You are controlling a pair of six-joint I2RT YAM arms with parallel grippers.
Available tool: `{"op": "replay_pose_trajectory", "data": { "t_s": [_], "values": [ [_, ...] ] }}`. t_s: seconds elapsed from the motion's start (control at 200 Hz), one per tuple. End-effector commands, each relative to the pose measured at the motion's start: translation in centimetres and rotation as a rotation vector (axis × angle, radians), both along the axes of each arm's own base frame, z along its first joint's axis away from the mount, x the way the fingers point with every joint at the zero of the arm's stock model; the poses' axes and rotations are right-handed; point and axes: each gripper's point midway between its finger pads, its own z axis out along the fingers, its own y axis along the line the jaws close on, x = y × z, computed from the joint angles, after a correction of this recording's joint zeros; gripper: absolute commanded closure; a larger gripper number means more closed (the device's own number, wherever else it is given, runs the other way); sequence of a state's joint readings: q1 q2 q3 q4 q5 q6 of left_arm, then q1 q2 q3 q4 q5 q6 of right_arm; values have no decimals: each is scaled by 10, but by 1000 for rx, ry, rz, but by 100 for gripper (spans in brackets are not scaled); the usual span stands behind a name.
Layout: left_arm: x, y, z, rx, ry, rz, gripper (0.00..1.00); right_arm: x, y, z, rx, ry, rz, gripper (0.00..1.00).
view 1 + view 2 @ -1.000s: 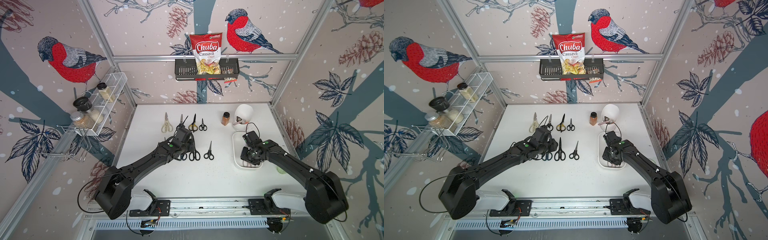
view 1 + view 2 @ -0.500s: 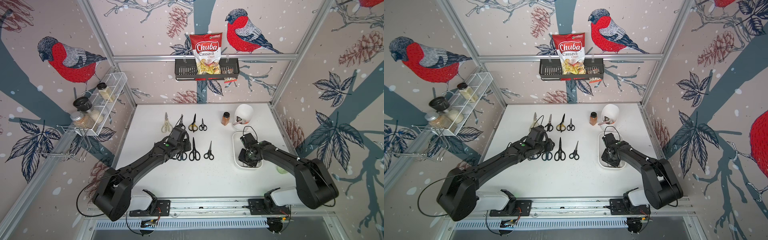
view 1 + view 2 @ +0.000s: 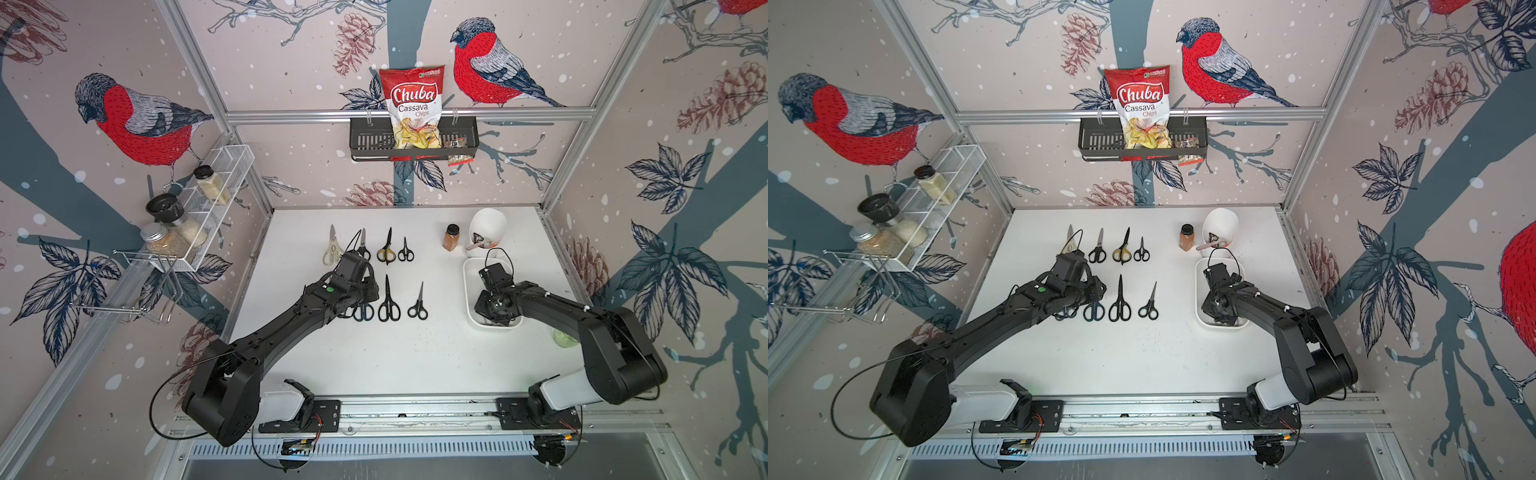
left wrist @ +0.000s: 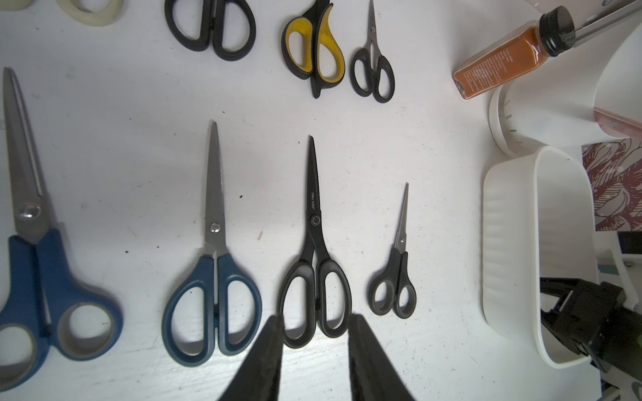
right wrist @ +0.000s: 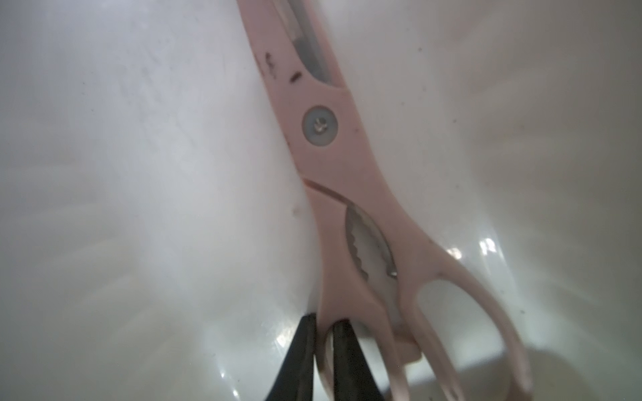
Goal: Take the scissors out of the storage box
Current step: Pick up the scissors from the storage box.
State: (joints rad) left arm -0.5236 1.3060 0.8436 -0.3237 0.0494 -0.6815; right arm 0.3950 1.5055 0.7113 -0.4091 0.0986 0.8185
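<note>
1. Far left of the frame in the top views: a white wire wall shelf (image 3: 216, 183) holding spice jars. No jar label can be read.
2. Centre-left, upper row on the white table (image 3: 374, 361), left to right:
   - cream-handled scissors (image 3: 332, 251)
   - black-handled scissors (image 3: 363, 246)
   - black-and-yellow scissors (image 3: 386, 250)
   - small black scissors (image 3: 405, 251)
3. Lower row, seen best in the left wrist view, with all blades pointing to the back wall:
   - large dark-blue scissors (image 4: 41, 264)
   - medium dark-blue scissors (image 4: 213, 277)
   - all-black scissors (image 4: 314, 243), with small white print on the blade that appears to read "deli"
   - slim black scissors (image 4: 396, 274)
4. The left gripper (image 4: 316, 319) hovers over the medium dark-blue scissors. Its jaws are partly open and hold nothing.
5. Upper centre: a red-and-white bag (image 3: 413, 108) printed "Chuba Cassava Chips" stands in a black wall basket (image 3: 370, 143).
6. Right of centre:
   - an amber spice bottle (image 3: 451, 237) with a black cap, its label print too fine to read
   - a white cup (image 3: 488, 226) just beside it
7. Right: the shallow white plastic storage box (image 3: 469, 291).
   - The right gripper (image 5: 323, 321) is down inside it, jaws almost closed and pinching one handle loop of the pinkish-beige scissors (image 5: 333, 163).
   - I cannot tell whether that pair is lifted off the box floor.
</note>
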Motion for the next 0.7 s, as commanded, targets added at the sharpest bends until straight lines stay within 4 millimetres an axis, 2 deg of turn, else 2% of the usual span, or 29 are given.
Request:
{"op": "replay_pose_trajectory", "data": {
  "t_s": [0.0,0.12,0.5,0.695],
  "values": [
    [-1,3,1,1,0,10,64,-27,-7,-17,-18,117,18,93],
    [-1,6,4,-1,-8,19,64,-24,-8,-10,-25,105,20,100],
    [-1,5,8,-19,-14,27,64,-7,-15,48,-18,-27,39,100],
    [-1,2,5,-36,-6,26,64,-3,-15,62,-13,-62,50,100]
  ]
}}
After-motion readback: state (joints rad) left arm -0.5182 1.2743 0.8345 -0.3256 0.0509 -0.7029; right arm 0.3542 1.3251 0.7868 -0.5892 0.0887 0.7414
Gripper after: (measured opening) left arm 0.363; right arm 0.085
